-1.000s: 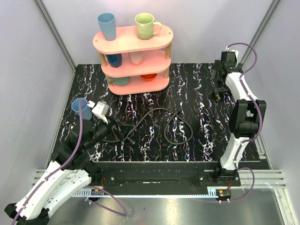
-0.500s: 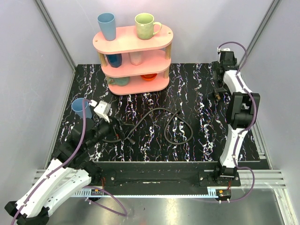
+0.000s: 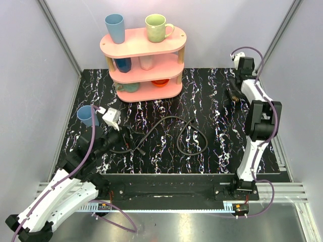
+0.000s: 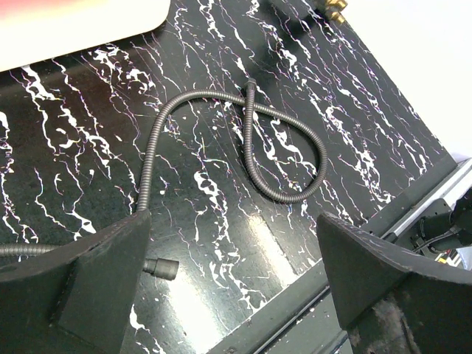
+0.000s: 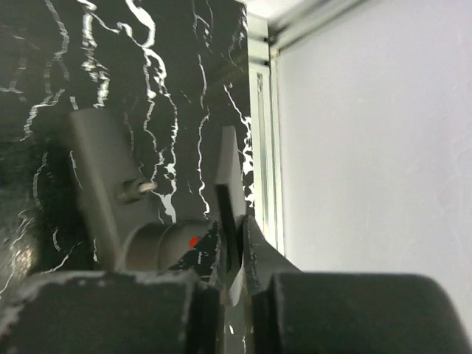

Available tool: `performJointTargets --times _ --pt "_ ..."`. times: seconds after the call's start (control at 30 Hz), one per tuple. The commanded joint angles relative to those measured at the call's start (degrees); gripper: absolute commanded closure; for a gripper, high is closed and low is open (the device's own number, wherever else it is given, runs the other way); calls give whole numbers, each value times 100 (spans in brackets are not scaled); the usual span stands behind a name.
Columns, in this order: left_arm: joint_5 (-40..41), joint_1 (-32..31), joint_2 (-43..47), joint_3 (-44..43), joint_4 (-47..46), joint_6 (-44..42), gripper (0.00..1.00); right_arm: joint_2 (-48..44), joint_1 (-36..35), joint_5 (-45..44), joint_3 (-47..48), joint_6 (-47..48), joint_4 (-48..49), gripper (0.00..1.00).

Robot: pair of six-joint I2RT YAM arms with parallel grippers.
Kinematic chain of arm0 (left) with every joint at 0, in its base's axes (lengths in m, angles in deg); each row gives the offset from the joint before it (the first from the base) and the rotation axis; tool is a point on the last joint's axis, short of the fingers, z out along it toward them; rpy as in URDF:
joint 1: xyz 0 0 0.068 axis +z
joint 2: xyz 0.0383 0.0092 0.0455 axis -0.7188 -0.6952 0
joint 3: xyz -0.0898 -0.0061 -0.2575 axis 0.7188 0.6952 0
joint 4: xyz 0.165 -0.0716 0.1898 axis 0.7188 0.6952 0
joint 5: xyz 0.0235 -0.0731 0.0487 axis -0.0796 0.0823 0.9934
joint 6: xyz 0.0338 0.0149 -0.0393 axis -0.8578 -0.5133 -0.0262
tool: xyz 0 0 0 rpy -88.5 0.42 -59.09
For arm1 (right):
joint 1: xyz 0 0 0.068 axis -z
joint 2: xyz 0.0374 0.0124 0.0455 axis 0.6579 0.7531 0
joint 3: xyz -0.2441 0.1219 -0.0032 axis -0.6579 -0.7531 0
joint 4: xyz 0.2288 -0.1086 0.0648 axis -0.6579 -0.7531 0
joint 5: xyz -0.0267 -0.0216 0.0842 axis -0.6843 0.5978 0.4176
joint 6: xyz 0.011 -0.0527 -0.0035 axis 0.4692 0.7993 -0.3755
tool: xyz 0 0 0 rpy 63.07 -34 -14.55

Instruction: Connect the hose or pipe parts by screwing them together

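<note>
**Top external view: right claw has just shut at the nozzle**

Over the last second the right claw [image 3: 235,86] has stayed near the back right corner of the table [image 3: 212,91]. It has gone from wide open to closed, right at the nozzle [image 3: 233,97]. Its wrist view shows the grey nozzle body just beside the closed fingers, but I cannot tell whether they truly pinch a part of it. If the hold is good, the first part is probably picked up, and it must next be carried to the hose [image 4: 147,158].

The left claw [image 4: 236,273] stays wide open and empty, low over one hose end. The hose lies looped mid-table, well apart from the nozzle.

Count:
- one hose
- one nozzle
- two claws
- one pink shelf [image 3: 136,41], with one blue tumbler [image 3: 114,27] and one green mug [image 3: 155,27] on top
- one blue cup [image 3: 85,115] on the table by the left arm
</note>
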Motion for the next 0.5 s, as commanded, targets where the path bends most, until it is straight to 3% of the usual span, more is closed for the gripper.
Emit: performJointTargets --times 0.0,0.07,0.13,0.47 --pt "144 -22 4 -167 -329 -84 1 -1130 -366 1566 -1520 167 891 96" --pt "118 -22 13 -159 -329 -75 1 -1501 -621 1585 -2654 835 1997 100" --pt "56 -22 48 -150 -346 -67 1 -1906 -947 1357 -3143 1126 2648 100" --pt "178 -22 57 -123 -180 83 2 -3014 -2142 2068 -4541 899 2845 100"
